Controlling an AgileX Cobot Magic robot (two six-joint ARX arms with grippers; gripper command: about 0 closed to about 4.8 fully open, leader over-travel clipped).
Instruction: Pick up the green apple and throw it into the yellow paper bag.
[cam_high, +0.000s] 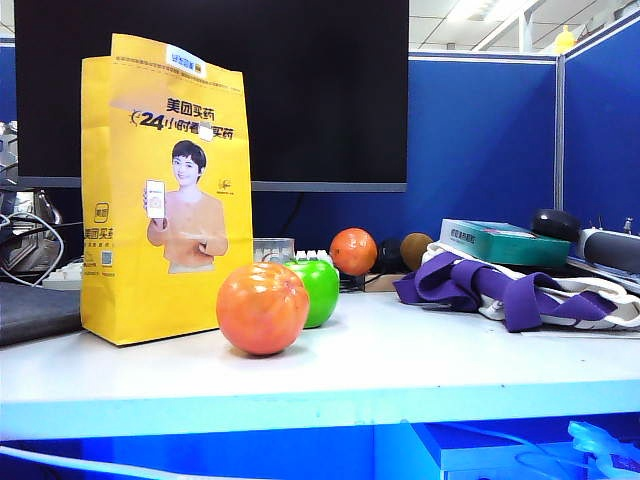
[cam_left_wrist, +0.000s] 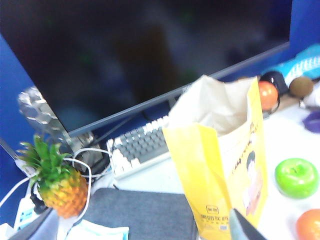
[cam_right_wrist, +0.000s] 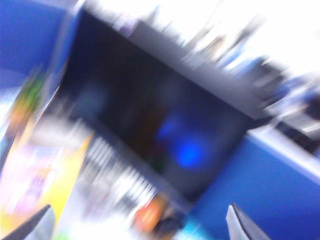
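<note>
The green apple (cam_high: 320, 290) rests on the white table just right of the yellow paper bag (cam_high: 165, 200), half hidden behind an orange-red fruit (cam_high: 262, 308). Neither gripper shows in the exterior view. From above, the left wrist view looks into the bag's open top (cam_left_wrist: 217, 107), with the apple (cam_left_wrist: 296, 177) to the right of it. My left gripper (cam_left_wrist: 142, 231) is open and empty, with one fingertip (cam_left_wrist: 244, 229) in front of the bag's lower face. The right wrist view is badly blurred. My right gripper (cam_right_wrist: 137, 227) stands wide open, high above the table, holding nothing.
A big dark monitor (cam_high: 300, 90) stands behind the bag. A keyboard (cam_left_wrist: 142, 147), a pineapple (cam_left_wrist: 57, 185) and cables lie to the bag's left. A grey pad (cam_left_wrist: 140, 215) lies by the bag. Purple cloth (cam_high: 500, 285), boxes, another orange fruit (cam_high: 352, 250) and a brown ball (cam_high: 415, 248) fill the right back.
</note>
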